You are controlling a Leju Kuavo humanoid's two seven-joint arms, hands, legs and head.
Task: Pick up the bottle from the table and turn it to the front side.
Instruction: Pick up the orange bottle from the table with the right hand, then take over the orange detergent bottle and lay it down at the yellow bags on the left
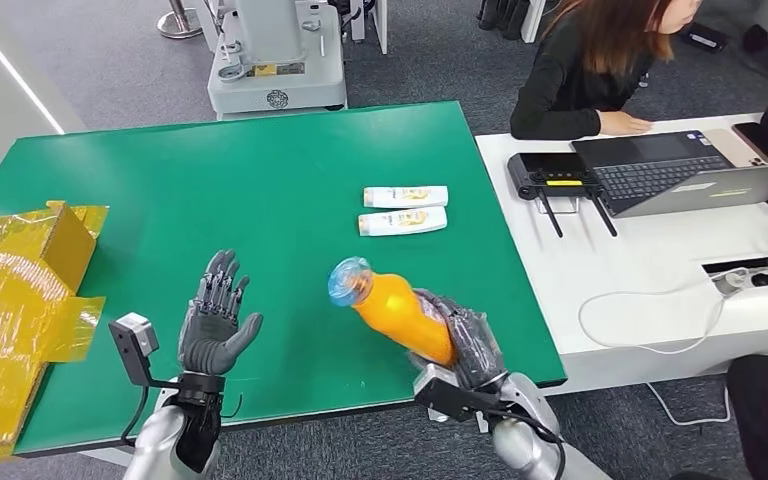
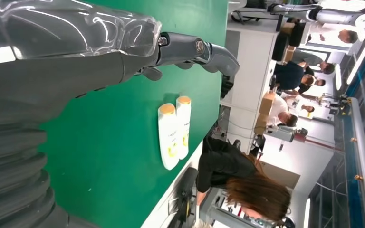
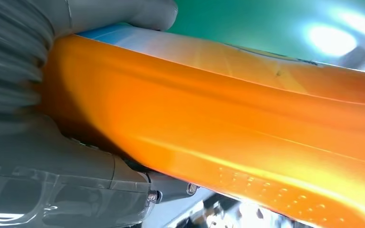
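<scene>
An orange bottle (image 1: 403,313) with a clear blue cap (image 1: 349,281) is lifted off the green table (image 1: 260,190), tilted with its cap toward the table's middle. My right hand (image 1: 465,343) grips its lower body near the front edge. Up close in the right wrist view, the orange bottle (image 3: 228,123) lies across my right hand (image 3: 47,156), with the thumb (image 3: 123,14) on one side. My left hand (image 1: 216,317) is held up over the table's front left, fingers spread, holding nothing. The left hand (image 2: 76,61) also appears above the green surface in the left wrist view.
Two white tubes (image 1: 403,210) lie side by side on the table's right half, also seen as white tubes (image 2: 173,130) from the left wrist. A yellow box (image 1: 20,290) sits at the left edge. A person (image 1: 600,60) works at the white desk (image 1: 660,260) with a laptop (image 1: 690,170).
</scene>
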